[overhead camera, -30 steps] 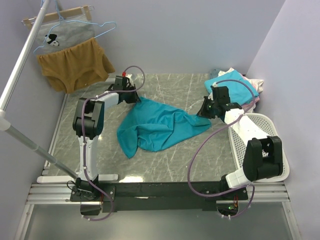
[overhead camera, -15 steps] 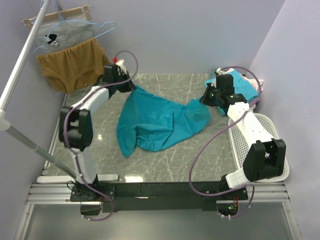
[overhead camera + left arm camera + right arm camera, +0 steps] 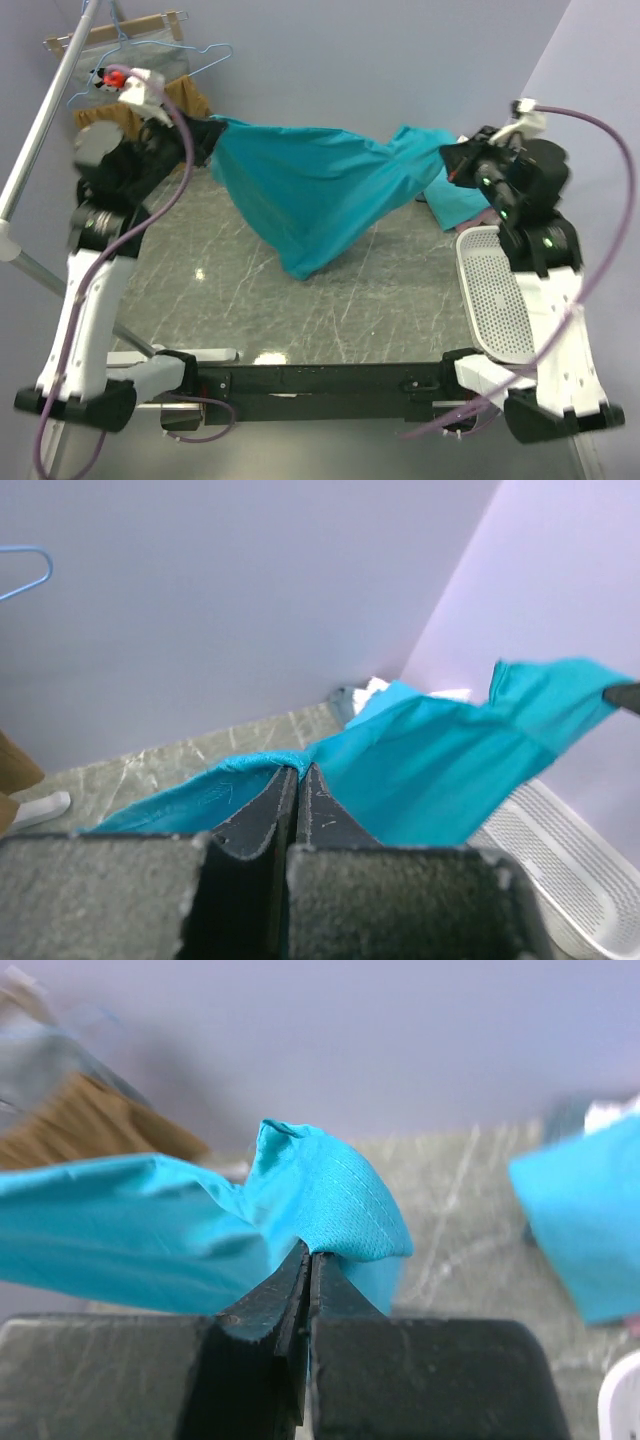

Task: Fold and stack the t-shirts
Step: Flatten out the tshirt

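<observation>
Left fingers point(image 3: 255, 825) and right fingers point(image 3: 262, 1310) both pinched tight on teal t-shirt point(image 3: 320, 190), stretched between them over table point(image 3: 330, 310).

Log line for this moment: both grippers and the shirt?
left gripper: shut on teal t-shirt | right gripper: shut on teal t-shirt | shirt: aloft, spread between both grippers, middle sagging

My left fingers point(image 3: 250, 825) and right fingers point(image 3: 262, 1305) are matte black. The soft cotton t-shirt point(image 3: 320, 190) is one plain teal all over. The stone surface point(image 3: 330, 300) is grey, veined white like marble. The perforated plastic basket point(image 3: 495, 300) is white, the walls point(image 3: 380, 70) pale lilac.
</observation>
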`<state>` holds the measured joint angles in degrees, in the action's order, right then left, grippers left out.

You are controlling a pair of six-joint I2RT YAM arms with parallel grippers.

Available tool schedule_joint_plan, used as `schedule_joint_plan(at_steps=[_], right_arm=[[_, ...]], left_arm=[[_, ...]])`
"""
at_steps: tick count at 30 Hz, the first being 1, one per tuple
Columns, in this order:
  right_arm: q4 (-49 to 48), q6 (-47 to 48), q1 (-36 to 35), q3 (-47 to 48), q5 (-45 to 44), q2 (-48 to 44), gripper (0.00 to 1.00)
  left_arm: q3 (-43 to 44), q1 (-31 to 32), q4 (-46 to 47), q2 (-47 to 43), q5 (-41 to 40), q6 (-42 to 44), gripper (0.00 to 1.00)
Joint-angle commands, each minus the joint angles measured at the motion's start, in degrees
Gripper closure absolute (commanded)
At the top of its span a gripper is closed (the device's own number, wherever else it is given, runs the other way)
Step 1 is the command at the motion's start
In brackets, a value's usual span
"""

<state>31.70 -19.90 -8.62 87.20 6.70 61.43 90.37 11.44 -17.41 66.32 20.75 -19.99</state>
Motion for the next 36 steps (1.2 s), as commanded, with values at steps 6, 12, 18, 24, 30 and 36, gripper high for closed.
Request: schedule_joint_plan(at_steps=[6, 12, 18, 24, 30, 36], right_arm=[[3.0, -0.4, -0.2, 5.5, 7.0, -12.8, 1.0], [7.5, 1.4, -0.2, 11.1, 10.3, -19.2, 0.96], [5.7, 0.5, -0.2, 10.5, 10.5, -20.7, 0.94], [-0.7, 0.0, -0.2, -1.0, 8.9, -14.3, 0.96], [-12.0, -1.7, -0.2, -14.4, 6.0, -3.8, 0.99], [-18.5, -3.0, -0.2, -18.2, 3.8, 11.8, 0.99]], left_arm=[[1.2, -0.1, -11.9, -15.7, 7.1, -1.5, 0.99], [3.9, -0.1, -14.9, -20.5, 11.2, -4.4, 0.99], [6.5, -0.1, -19.6, -20.9, 8.4, -5.2, 0.99], [-4.2, -0.1, -18.7, -19.1, -0.3, -4.4, 0.99], [-21.2, -0.1, -6.0, -13.5, -8.7, -5.0, 0.99], [-29.5, -0.2, 3.2, 1.5, -15.6, -6.2, 0.99]])
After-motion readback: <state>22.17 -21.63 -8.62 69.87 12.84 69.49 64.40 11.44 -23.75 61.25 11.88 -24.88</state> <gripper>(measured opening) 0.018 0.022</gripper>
